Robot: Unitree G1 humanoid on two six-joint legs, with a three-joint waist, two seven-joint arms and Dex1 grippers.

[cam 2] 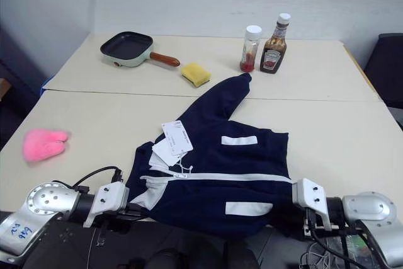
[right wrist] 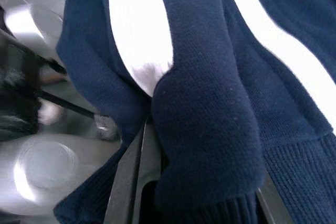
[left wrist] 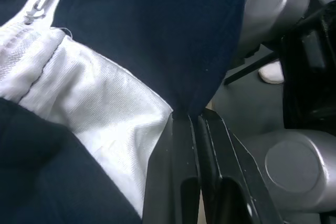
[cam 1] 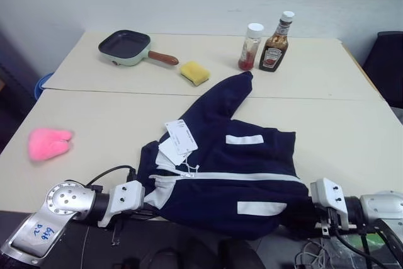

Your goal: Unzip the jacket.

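One jacket (cam 1: 233, 174) lies on the bench (cam 1: 327, 137), at the near edge and a little right of the middle, with its lower part hanging over that edge. It is navy blue, with one white zipper (cam 1: 239, 177) running across it, closed along the length that shows. Two white rectangular stripes (cam 1: 244, 139) sit on the front, one on each side of the zipper. One sleeve (cam 1: 233, 92) reaches toward the far edge. White paper tags (cam 1: 178, 142) rest on the collar end, at least two of them, and the collar lining there shows white.

The left end effector (left wrist: 185, 116) is closed, pinching a fold of navy cloth beside the white collar lining at the jacket's left end. The right end effector (right wrist: 199, 145) has jacket cloth bunched between its fingers at the hem end; the cloth hides how far they are parted.

Near the far edge stand one sauce bottle (cam 1: 275, 45) and one jar (cam 1: 250, 46) with a white lid, side by side. One small square pan (cam 1: 127, 48) sits by the far left corner, with one yellow sponge (cam 1: 194, 72) near it. One pink soft thing (cam 1: 49, 143) lies near the left edge.
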